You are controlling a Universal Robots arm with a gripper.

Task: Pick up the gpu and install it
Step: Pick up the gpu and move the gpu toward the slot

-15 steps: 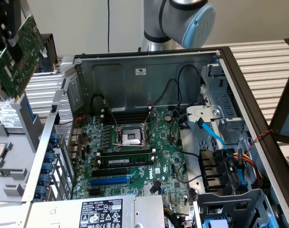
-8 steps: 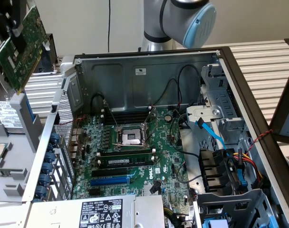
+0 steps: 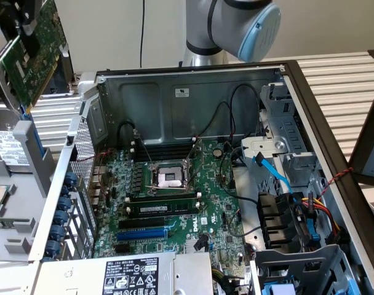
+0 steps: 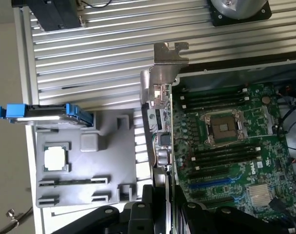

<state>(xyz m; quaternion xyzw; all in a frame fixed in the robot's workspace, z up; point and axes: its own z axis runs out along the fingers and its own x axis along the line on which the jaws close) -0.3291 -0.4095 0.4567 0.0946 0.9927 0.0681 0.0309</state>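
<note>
The gpu (image 3: 32,58), a green circuit card with a silver bracket, hangs tilted in the air at the exterior view's upper left, outside the open computer case (image 3: 193,92) and well above its side wall. My gripper (image 3: 31,23) is shut on the card's upper part. In the wrist view the gpu (image 4: 163,126) shows edge-on, its silver bracket (image 4: 166,61) at the far end, held between my black fingers (image 4: 138,217). The gripper (image 4: 160,217) sits over the case's edge, beside the large green motherboard (image 4: 226,131). A blue slot (image 3: 143,235) lies on the motherboard (image 3: 168,196).
A grey parts tray (image 4: 84,190) outside the case holds a processor chip (image 4: 55,158) and a blue-railed drive (image 4: 41,113). The power supply (image 3: 131,276) lies at the case's near edge. Cables (image 3: 298,209) and drive bays fill the exterior view's right. The arm's base (image 3: 236,24) stands behind the case.
</note>
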